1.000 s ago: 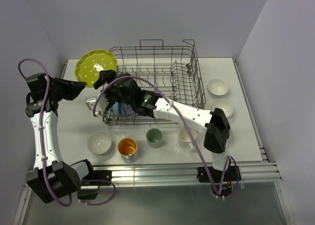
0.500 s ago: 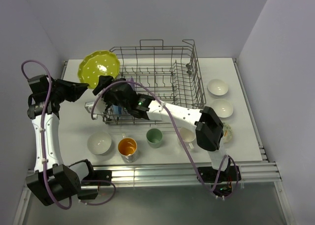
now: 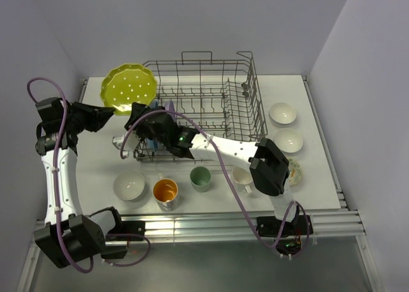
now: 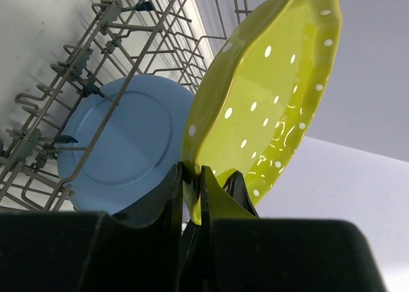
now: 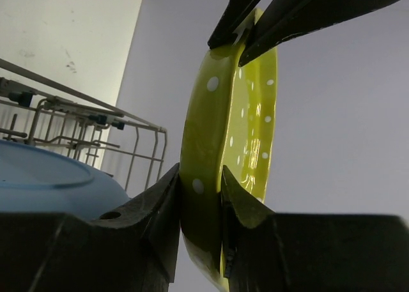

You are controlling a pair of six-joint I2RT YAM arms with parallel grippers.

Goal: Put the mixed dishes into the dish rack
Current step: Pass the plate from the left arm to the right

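The yellow-green plate [image 3: 130,87] with white dots hangs on edge above the table's far left, just left of the dish rack [image 3: 246,107]. My left gripper [image 3: 114,113] is shut on its lower rim; the wrist view shows the rim pinched between the jaws of this gripper [image 4: 192,177] and the plate [image 4: 268,100] rising above. My right gripper [image 3: 135,116] has reached across the rack's left end, and in its wrist view its jaws [image 5: 199,183] press both sides of the plate's rim [image 5: 223,126]. A blue plate [image 4: 121,151] stands in the rack.
Along the front stand a white bowl [image 3: 129,184], an orange-inside cup [image 3: 165,191], a pale green cup [image 3: 200,177] and a white mug [image 3: 241,176]. Two white bowls [image 3: 282,113] [image 3: 287,139] and a floral bowl [image 3: 296,172] sit at the right, the last partly behind the right arm.
My right gripper moved down a little to the plate and closed from wide open onto its rim. The left gripper kept its hold, and the plate shifted slightly.
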